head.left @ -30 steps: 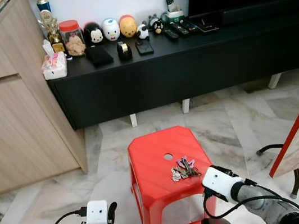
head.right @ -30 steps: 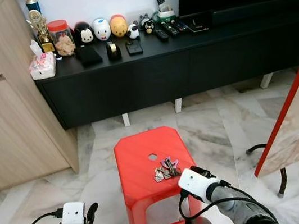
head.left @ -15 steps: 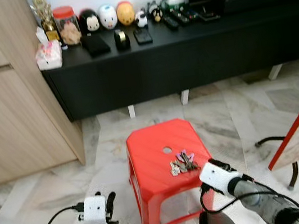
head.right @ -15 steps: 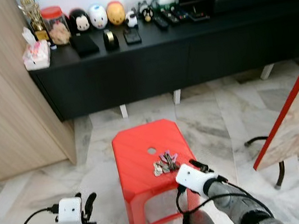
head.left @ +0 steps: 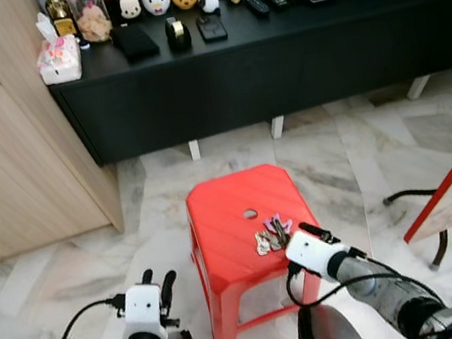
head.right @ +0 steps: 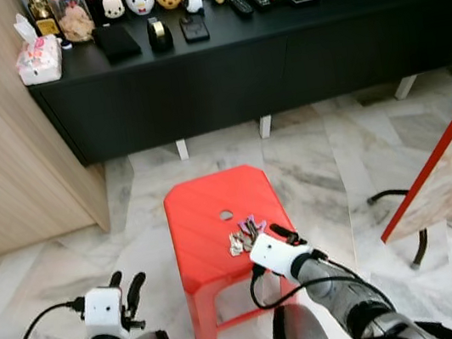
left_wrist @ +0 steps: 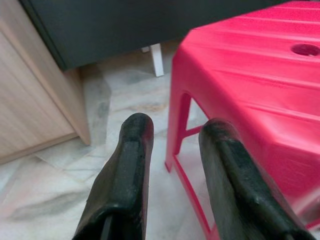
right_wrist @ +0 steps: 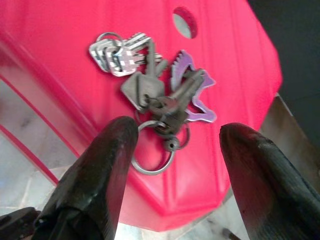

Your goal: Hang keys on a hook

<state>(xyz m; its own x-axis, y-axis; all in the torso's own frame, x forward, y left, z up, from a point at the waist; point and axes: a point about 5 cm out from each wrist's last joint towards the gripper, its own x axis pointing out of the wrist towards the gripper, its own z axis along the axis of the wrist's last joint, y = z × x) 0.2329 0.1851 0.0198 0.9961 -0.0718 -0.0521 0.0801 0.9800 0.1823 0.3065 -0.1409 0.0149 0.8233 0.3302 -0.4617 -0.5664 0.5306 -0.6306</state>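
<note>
Since a second ago, the right gripper (right_wrist: 172, 150) has been brought up to the keys (right_wrist: 155, 100), which are seen lying on the red stool (head.left: 226, 221) with its fingers spread wide and empty around them, while the left gripper (left_wrist: 175, 165) is held slightly parted beside the stool.

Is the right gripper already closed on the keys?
No, the right gripper is open, its fingers on either side of the keys, which lie on the red stool.
</note>
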